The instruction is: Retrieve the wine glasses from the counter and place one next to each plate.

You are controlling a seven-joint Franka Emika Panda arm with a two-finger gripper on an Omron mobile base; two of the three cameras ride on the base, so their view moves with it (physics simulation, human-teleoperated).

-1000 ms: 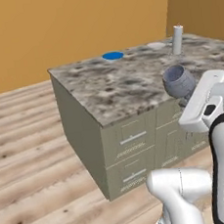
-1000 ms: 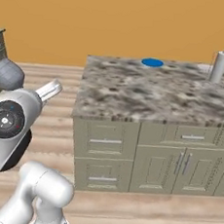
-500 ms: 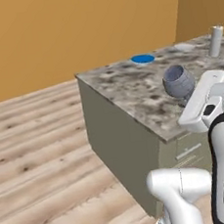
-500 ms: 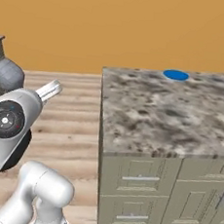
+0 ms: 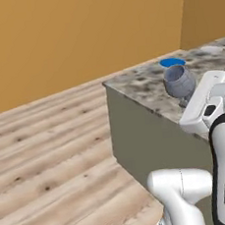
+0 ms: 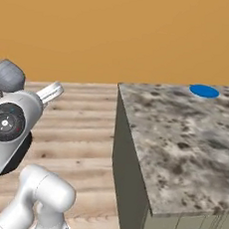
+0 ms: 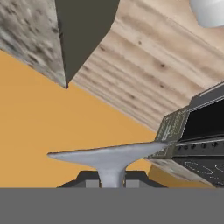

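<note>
The gripper (image 7: 112, 181) is being kept clenched on the stem of a wine glass (image 5: 179, 81), carried aloft, well above the floor. The blue plate (image 6: 204, 91) is lying near the island top's (image 6: 183, 144) far edge (no glass beside it yet). The arm is being held folded, hand raised.

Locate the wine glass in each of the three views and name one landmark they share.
Left base view: the wine glass is at right of centre, held above the granite island top.
Right base view: its bowl is at the far left edge, above the arm.
Hand view: its round foot is at bottom centre, stem clamped in the tool.
Shared landmark: the granite island top.
</note>
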